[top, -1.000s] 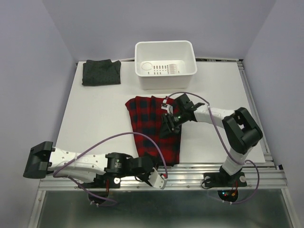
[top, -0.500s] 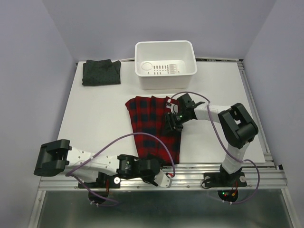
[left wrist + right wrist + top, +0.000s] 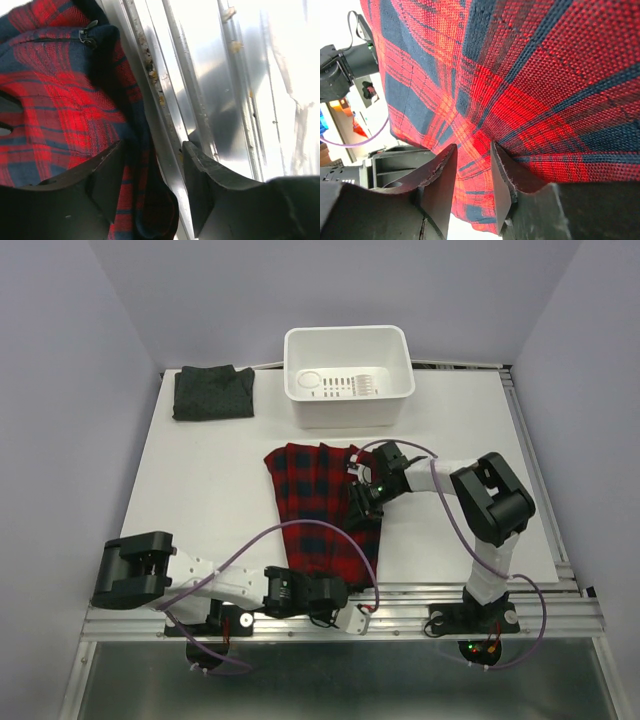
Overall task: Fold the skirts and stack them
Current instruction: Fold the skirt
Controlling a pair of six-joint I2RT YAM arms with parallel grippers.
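Observation:
The red-and-navy plaid skirt (image 3: pixel 320 510) lies spread flat mid-table, its near hem hanging over the front rail. The charcoal grey skirt (image 3: pixel 212 393) sits folded at the back left. My left gripper (image 3: pixel 352 614) is at the plaid skirt's near right corner. In the left wrist view the gripper (image 3: pixel 152 150) is open, with the hanging plaid edge (image 3: pixel 140 200) between its fingers and touching the left one. My right gripper (image 3: pixel 362 502) presses on the skirt's right edge. In the right wrist view it (image 3: pixel 473 150) is narrowly open, with flat plaid cloth (image 3: pixel 520 75) showing in the gap.
A white plastic tub (image 3: pixel 390 390) stands at the back centre, just beyond the plaid skirt. The metal front rail (image 3: pixel 200 100) runs right beside my left fingers. Purple cables loop over the near table from both arms.
My left arm moved down at the plaid skirt's near right corner. Both grippers' jaws narrowed. The right gripper edged down and slightly right at the skirt's right edge.

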